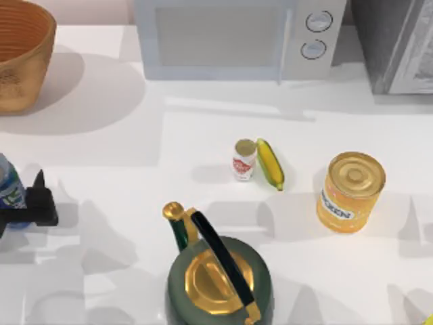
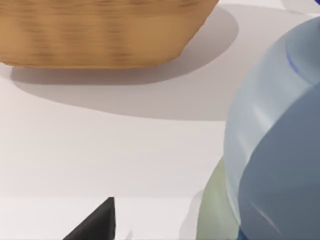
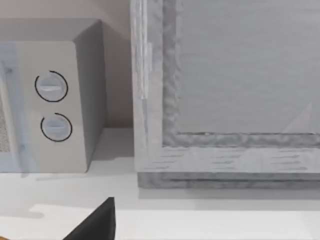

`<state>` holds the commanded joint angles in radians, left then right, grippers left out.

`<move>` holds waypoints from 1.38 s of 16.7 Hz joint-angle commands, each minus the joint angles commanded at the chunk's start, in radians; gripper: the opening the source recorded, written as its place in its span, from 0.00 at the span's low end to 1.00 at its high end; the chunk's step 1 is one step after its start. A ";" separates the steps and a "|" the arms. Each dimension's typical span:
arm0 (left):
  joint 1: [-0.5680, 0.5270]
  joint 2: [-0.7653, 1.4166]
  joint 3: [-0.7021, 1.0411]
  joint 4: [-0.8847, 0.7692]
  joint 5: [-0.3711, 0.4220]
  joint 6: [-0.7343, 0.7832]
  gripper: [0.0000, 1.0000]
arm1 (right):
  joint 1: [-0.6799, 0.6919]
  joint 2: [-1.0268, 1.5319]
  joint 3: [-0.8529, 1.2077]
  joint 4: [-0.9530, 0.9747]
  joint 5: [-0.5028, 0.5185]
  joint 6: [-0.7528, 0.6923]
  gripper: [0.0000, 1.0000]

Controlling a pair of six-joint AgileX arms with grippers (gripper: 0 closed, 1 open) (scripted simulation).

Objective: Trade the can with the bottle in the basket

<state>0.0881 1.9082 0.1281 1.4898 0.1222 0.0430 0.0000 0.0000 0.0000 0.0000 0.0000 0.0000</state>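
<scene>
top view puts the left tool, black and two-fingered, at the left edge of the white counter, closed around the small blue plastic bottle with a white and green label. the bottle stands roughly upright in that grip, its long axis vertical, well clear of the large round woven basket, tan outside and orange ribbed inside, which sits at the far left corner. in the left wrist view the bottle looms close and the basket lies beyond it across bare counter. the small white cylindrical can with a red label and pale gold top stands upright near the middle of the counter, touching or just beside a yellow banana with a greenish tip on its right. a green and gold kettle with a black handle sits nearer, a large orange-yellow can with a gold lid to the right, and a white microwave at the far edge. whether the right tool is open i cannot tell; a dark finger tip shows in the right wrist view.
</scene>
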 joint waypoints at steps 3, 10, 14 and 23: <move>0.000 0.000 0.000 0.000 0.000 0.000 0.92 | 0.000 0.000 0.000 0.000 0.000 0.000 1.00; 0.000 0.000 0.000 0.000 0.000 0.000 0.40 | 0.000 0.000 0.000 0.000 0.000 0.000 1.00; 0.000 0.000 0.000 0.000 0.000 0.000 0.10 | 0.000 0.000 0.000 0.000 0.000 0.000 1.00; 0.000 0.000 0.000 0.000 0.000 0.000 0.00 | 0.000 0.000 0.000 0.000 0.000 0.000 1.00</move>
<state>0.0881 1.9082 0.1281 1.4898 0.1222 0.0430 0.0000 0.0000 0.0000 0.0000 0.0000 0.0000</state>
